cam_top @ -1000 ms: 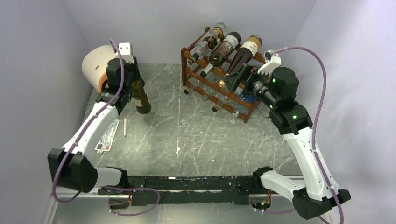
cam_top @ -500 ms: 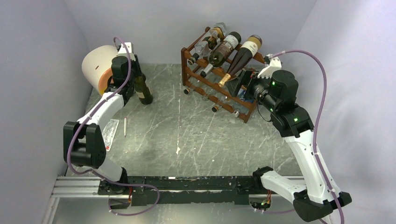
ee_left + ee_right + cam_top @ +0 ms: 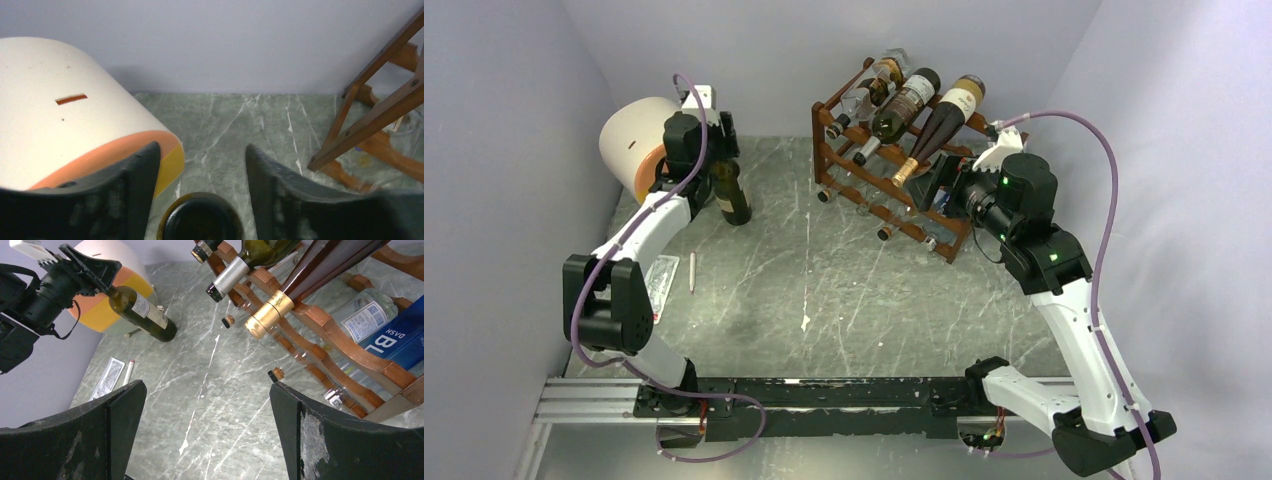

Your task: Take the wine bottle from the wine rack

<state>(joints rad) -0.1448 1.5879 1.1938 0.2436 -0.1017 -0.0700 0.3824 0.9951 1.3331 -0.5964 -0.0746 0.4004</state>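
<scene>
My left gripper (image 3: 201, 150): fingers parted, one on each side of the mouth of the wine bottle (image 3: 200, 220), a slim gap at both sides; I observe no pinch. The wine bottle stands upright on the counter (image 3: 824, 290), far left, just beside a cream roll (image 3: 629, 140) with an orange end, well apart from the wine rack (image 3: 824, 140). My right gripper (image 3: 205, 386): spread wide, near the rack's front, facing a gold-foiled bottle neck (image 3: 267, 315).

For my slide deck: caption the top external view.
Left gripper open over a wine bottle standing on the table; right gripper open beside the wine rack.
</scene>
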